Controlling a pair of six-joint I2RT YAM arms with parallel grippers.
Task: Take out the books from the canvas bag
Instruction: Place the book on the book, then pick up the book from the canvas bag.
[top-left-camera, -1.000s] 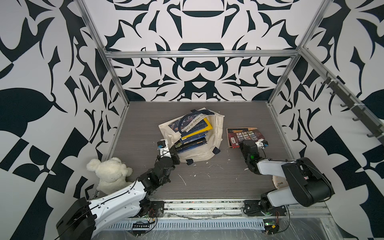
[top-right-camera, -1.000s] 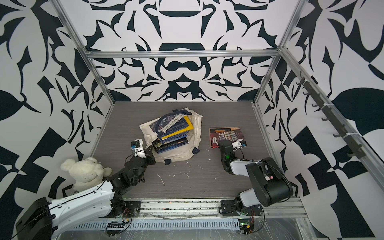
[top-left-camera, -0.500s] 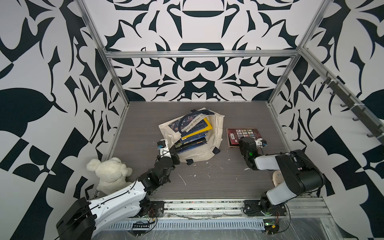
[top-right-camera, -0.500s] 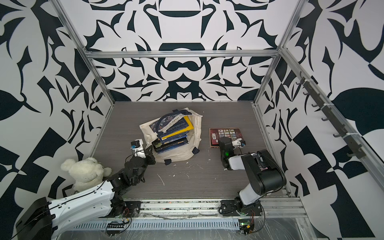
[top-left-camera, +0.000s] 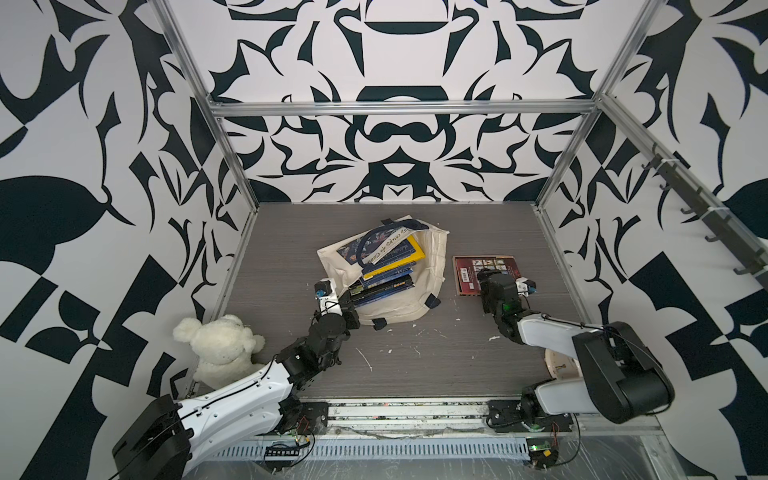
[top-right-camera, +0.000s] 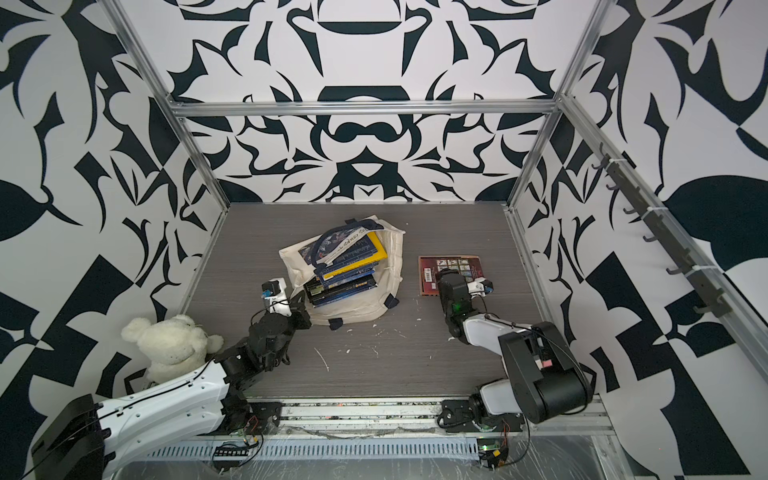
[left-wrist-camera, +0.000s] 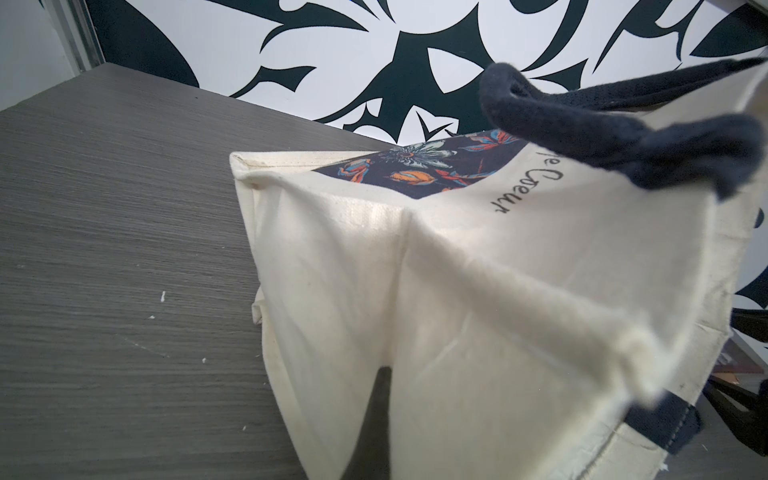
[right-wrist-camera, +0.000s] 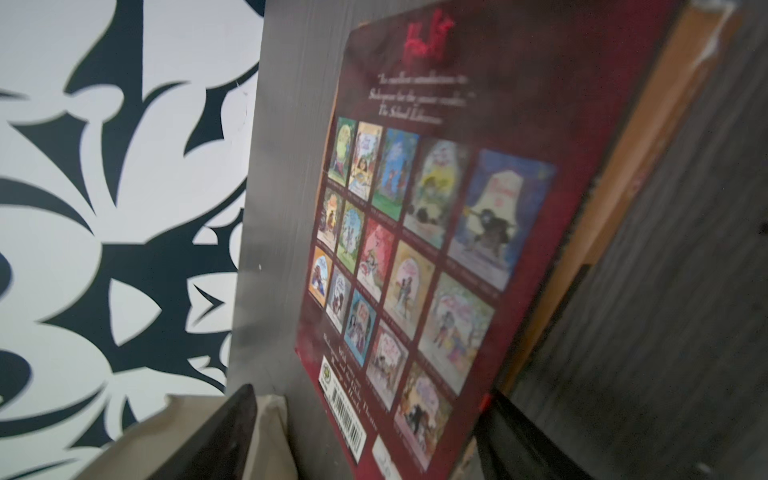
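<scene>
**Left arm.** I see it stretched low and forward over the table (top-left-camera: 291, 249), with the forearm passing the plush bear (top-left-camera: 220, 345). The left gripper (top-left-camera: 351, 296) is clamped together on cream fabric at the near corner of the canvas bag (top-left-camera: 432, 257), and that side stands raised.

**Canvas bag.** It lies directly ahead of the left gripper. The script on it ends in "Coeur", beside a navy floral panel.

**Books.** The books (top-left-camera: 386, 278) sit stacked in the bag's open mouth, just beyond that gripper. Most are blue and one is yellow. I cannot read the titles.

**Right arm.** The elbow is bent and the wrist is pitched down. The right gripper (top-left-camera: 483, 278) stands wide apart, its fingers (right-wrist-camera: 232, 428) on either side of the near edge of the red book (top-left-camera: 498, 264).

**Red book.** It lies flat on the table, outside the bag, back cover up. The barcode is nearest the gripper, with a grid of small cover pictures beyond it. The print is too blurred to read.
</scene>
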